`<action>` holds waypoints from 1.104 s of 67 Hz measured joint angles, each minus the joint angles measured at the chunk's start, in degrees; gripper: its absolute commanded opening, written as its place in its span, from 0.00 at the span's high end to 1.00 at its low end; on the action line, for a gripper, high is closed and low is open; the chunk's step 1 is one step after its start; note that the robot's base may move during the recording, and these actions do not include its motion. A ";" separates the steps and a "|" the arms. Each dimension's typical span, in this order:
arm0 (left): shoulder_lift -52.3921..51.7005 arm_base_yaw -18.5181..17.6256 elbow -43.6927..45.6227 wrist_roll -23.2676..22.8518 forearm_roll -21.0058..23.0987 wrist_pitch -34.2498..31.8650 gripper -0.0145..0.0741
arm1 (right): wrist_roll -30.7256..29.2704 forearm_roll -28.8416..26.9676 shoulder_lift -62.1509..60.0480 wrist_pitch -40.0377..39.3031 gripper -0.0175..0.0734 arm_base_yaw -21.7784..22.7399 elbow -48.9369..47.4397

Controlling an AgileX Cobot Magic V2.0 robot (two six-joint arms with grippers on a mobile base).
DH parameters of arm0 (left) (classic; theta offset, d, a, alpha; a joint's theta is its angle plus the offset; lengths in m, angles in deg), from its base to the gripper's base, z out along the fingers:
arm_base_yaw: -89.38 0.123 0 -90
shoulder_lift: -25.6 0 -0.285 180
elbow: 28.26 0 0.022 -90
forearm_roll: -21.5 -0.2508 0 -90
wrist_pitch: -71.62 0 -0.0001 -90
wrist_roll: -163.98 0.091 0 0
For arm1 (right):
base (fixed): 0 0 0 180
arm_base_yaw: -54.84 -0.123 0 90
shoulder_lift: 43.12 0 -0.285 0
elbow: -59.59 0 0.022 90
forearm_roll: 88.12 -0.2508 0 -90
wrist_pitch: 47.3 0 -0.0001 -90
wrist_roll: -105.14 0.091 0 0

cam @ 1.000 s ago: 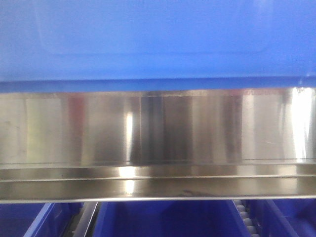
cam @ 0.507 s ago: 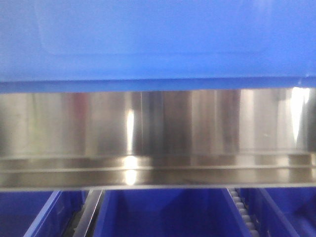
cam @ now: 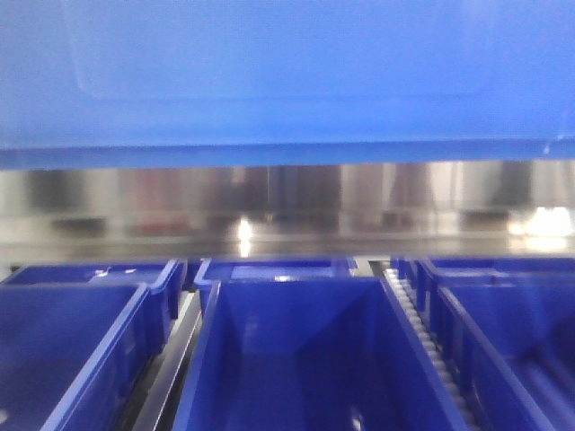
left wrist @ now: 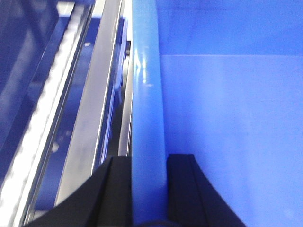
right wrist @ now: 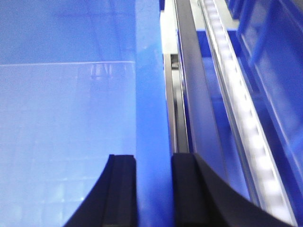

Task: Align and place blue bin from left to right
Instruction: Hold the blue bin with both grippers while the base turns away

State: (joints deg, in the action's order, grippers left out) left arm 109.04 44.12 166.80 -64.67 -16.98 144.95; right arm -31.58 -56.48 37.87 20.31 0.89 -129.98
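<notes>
The blue bin fills the top of the front view, its flat side panel close to the camera and its lower edge hanging above the steel rail. My left gripper is shut on the bin's left wall rim, one black finger outside and the other inside. My right gripper is shut on the bin's right wall rim in the same way. Both wrist views look along the rims, with the bin's pale blue inside beside them.
Below the bin runs a shiny steel shelf rail. Under it stand several darker navy tubs side by side, with metal dividers and a white roller track between them. Roller tracks and steel rails flank the bin in the wrist views.
The front view has moved back from the shelf: the steel rail has shrunk to a narrow band and the navy tubs below have come far into view. The bin stays gripped.
</notes>
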 measured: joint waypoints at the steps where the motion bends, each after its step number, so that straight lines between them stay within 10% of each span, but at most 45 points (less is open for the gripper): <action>1: 0.00 0.00 0.00 0.00 0.00 0.00 0.96 | 0.00 0.00 0.00 0.00 0.90 0.00 0.00; 74: -0.13 0.00 0.00 0.00 0.00 0.32 0.96 | 0.00 -0.13 0.00 -0.21 0.90 0.00 0.00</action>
State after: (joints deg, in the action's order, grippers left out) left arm 108.91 44.12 166.80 -64.67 -16.98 145.27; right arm -31.58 -56.61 37.87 20.10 0.89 -129.98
